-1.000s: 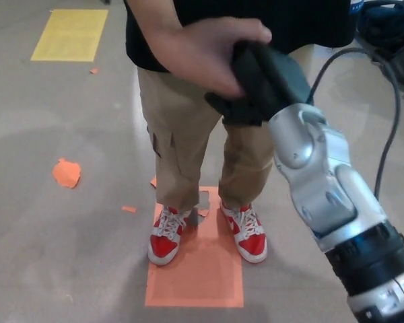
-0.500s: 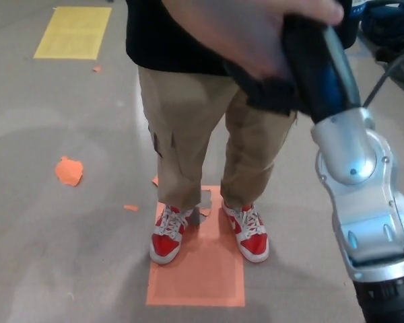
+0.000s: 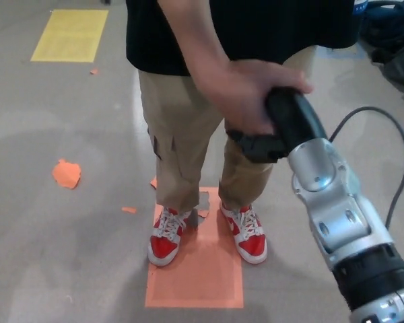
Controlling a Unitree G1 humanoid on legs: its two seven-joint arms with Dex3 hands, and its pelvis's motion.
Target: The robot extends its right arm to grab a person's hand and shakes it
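A person in a black shirt and tan trousers stands in front of me. The person's hand (image 3: 239, 94) is wrapped over my black right hand (image 3: 279, 131), and the two are clasped at centre right of the head view. My right hand is shut on the person's hand, its fingers mostly hidden under the palm. My silver right forearm (image 3: 340, 215) runs down to the lower right corner. My left hand does not show.
The person's red and white shoes (image 3: 166, 237) stand on an orange floor patch (image 3: 195, 269). A yellow patch (image 3: 69, 33) lies at the top left. An orange scrap (image 3: 66, 173) sits on the grey floor at left. A black cable (image 3: 397, 168) loops at right.
The clasped hands rose high half a second ago and have now come down again, ending a little lower and further right than one second ago. The person's feet have stayed put.
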